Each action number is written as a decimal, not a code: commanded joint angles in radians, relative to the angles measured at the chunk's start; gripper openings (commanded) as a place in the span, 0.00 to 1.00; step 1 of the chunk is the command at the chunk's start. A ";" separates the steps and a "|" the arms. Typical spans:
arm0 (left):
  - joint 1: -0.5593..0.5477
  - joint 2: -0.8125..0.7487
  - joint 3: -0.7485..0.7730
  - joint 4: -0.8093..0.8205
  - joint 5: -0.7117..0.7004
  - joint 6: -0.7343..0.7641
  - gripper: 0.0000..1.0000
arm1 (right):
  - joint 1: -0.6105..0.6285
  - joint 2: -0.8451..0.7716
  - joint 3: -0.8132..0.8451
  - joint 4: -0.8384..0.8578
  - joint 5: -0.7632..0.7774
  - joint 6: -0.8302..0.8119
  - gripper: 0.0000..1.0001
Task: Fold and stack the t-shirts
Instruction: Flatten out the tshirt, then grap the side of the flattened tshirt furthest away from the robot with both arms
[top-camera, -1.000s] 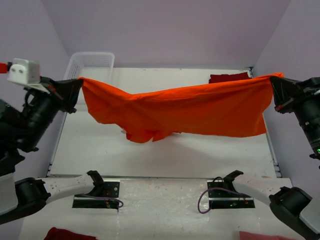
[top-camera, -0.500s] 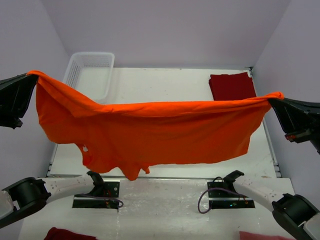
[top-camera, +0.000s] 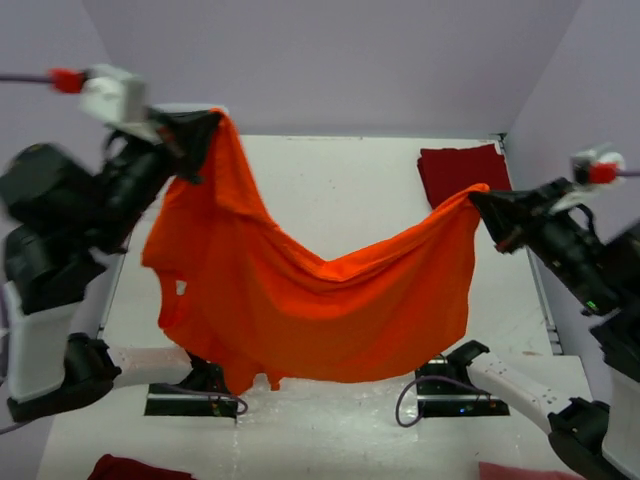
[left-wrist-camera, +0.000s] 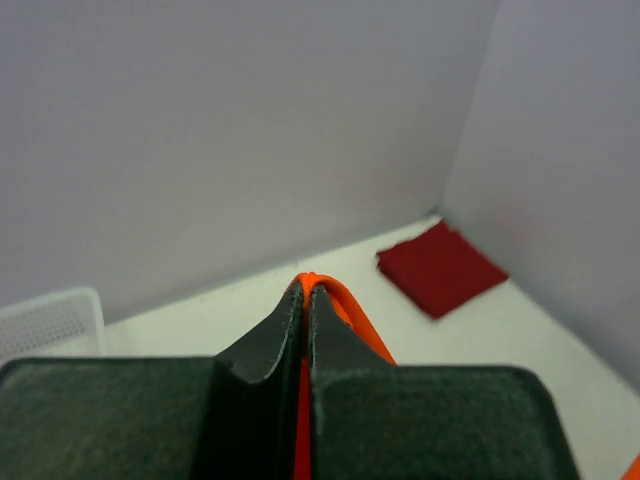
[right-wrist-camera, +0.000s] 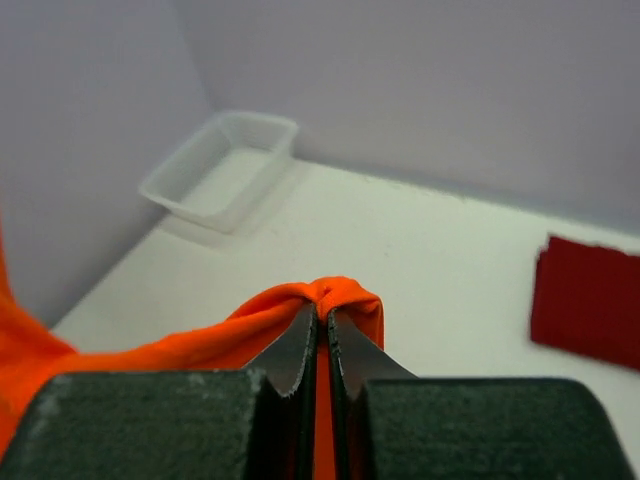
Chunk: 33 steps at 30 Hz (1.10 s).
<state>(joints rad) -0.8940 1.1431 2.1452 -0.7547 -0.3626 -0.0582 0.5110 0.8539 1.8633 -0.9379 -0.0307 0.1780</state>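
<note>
Jaws of left gripper (top-camera: 208, 122) and right gripper (top-camera: 479, 197) clench the bright orange cloth t-shirt (top-camera: 320, 295), sagging crumpled above the white worktop (top-camera: 340, 185).

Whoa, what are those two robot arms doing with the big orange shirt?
The two arms are holding the orange t-shirt up in the air between them. The left gripper pinches one edge up high, and the right gripper pinches another edge lower down, so the cloth sags in the middle. A dark red t-shirt lies folded at the far right corner of the table.
</note>
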 joint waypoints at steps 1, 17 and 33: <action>0.077 0.220 -0.155 0.029 -0.060 -0.011 0.00 | -0.003 0.138 -0.211 0.060 0.297 0.046 0.00; 0.558 1.093 -0.021 0.238 0.243 0.015 0.00 | -0.394 0.845 -0.307 0.301 0.224 0.040 0.00; 0.566 0.950 -0.210 0.365 0.349 0.028 0.00 | -0.491 1.177 0.043 0.260 0.238 0.006 0.00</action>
<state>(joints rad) -0.3225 2.2341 2.0151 -0.4549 -0.0315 -0.0330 0.0425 2.0056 1.8305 -0.6765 0.1684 0.1997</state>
